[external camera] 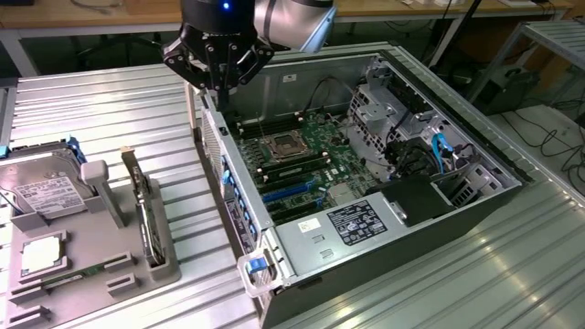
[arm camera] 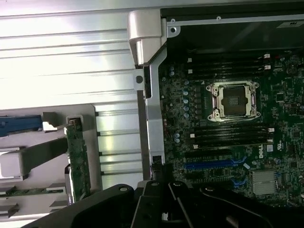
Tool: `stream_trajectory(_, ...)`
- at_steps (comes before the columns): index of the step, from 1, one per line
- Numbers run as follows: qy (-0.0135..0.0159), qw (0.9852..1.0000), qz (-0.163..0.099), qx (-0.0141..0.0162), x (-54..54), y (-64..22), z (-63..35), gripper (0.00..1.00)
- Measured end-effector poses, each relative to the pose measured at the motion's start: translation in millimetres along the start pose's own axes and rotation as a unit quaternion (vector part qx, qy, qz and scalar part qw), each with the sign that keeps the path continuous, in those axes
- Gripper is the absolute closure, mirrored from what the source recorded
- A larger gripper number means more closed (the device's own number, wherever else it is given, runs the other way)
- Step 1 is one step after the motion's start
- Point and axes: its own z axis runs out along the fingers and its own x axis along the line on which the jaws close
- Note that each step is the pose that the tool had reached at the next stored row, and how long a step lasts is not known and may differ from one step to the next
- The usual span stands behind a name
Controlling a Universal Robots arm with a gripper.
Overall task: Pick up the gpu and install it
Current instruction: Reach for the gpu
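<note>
The gpu stands on edge in a slot of the grey holder at the exterior view's left, its pale bracket end pointing up. The wrist view shows its thin green board edge. My gripper hangs over the far left corner of the open computer case, up and to the exterior view's right of the gpu and well apart from it. Its fingers are shut with nothing between them. The motherboard lies inside the case with blue expansion slots.
The holder also carries a silver hard drive, a square processor and a narrow memory stick. The case holds a black power supply, drive cages and blue cables. The ribbed metal table runs all around.
</note>
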Motion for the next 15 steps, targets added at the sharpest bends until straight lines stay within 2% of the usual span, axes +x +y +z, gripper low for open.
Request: stream_trajectory(15,0.0001,1.0,-0.002,-0.0001,20.8,-6.0,-0.8,0.89)
